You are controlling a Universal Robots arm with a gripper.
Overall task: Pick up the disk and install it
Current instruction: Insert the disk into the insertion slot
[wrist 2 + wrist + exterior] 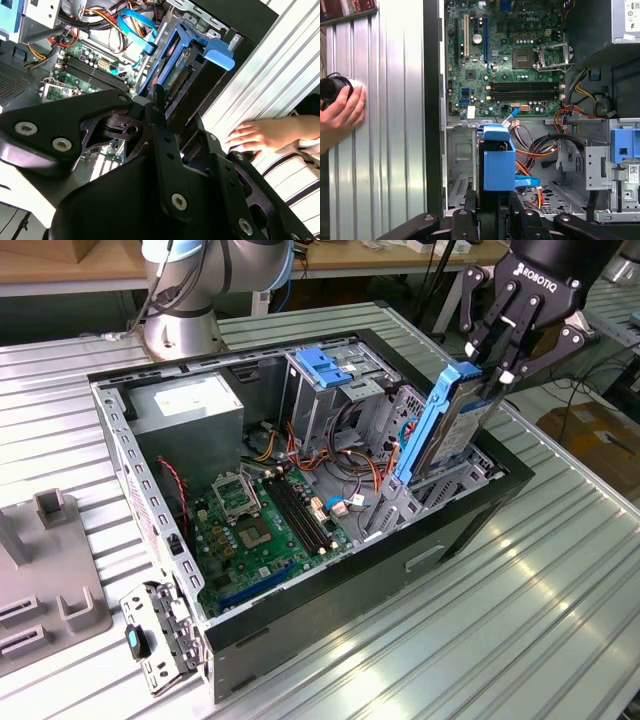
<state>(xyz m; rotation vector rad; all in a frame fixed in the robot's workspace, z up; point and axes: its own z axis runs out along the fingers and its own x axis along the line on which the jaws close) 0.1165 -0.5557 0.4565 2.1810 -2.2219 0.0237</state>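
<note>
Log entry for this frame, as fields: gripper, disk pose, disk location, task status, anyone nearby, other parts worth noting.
gripper: shut on the upper edge of the disk
disk pose: tilted on end, lower part inside the computer case, upper part above its rim
disk location: case corner at the exterior view's right
task status: disk picked up, not yet lying seated
nearby: a person's hand rests on the table beside the case
other: blue bracket atop the drive cage, untouched

Blue-framed silver disk (450, 425); green motherboard (262, 532); dark-striped white cloth (292, 167), perhaps sleeve.
</note>
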